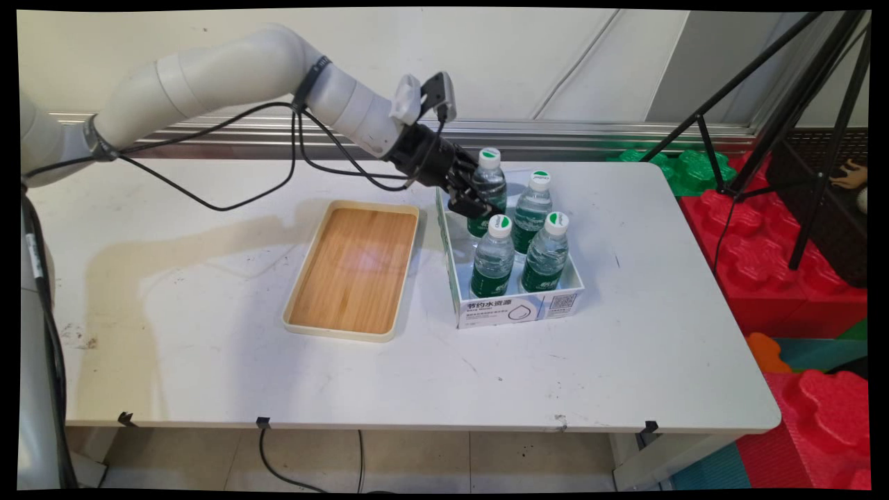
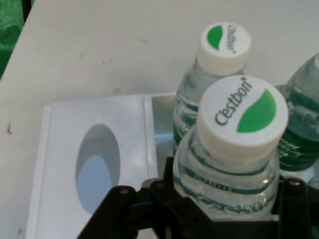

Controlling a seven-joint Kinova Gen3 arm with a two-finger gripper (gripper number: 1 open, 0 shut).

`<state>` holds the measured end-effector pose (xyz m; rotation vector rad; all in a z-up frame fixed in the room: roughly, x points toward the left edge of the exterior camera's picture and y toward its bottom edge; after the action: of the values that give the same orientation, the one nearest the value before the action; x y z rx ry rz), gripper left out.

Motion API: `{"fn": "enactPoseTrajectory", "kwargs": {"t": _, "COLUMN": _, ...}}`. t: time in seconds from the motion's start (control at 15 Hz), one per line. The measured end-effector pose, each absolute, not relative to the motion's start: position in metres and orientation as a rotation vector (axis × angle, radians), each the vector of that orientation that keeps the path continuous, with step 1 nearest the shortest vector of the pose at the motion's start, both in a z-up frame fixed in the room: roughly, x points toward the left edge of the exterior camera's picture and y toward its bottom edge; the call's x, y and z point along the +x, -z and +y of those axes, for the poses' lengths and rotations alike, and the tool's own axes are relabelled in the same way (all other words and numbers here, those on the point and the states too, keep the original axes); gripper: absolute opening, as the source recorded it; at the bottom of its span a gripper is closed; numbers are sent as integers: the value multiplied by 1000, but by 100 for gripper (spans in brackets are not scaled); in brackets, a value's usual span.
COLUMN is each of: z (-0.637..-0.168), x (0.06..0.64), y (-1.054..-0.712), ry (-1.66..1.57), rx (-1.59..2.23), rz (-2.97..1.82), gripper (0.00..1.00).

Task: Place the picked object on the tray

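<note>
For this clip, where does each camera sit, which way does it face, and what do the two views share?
Main view: fixed above the table's near side, looking down across it to the wall; shows the white arm and tool.
Hand view: on the hand, looking along the tool at a bottle between its fingers; only linkage shows.
Shared: that bottle, its neighbours, the white box.
</note>
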<state>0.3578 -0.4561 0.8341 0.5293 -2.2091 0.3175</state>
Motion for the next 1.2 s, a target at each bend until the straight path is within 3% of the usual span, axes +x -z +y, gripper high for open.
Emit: {"fn": "enactPoseTrajectory", "kwargs": {"t": 1.2, "z": -379, "x": 432, "y": -938, "ry": -339, "rx": 465, "rz": -2147, "gripper": 0}}
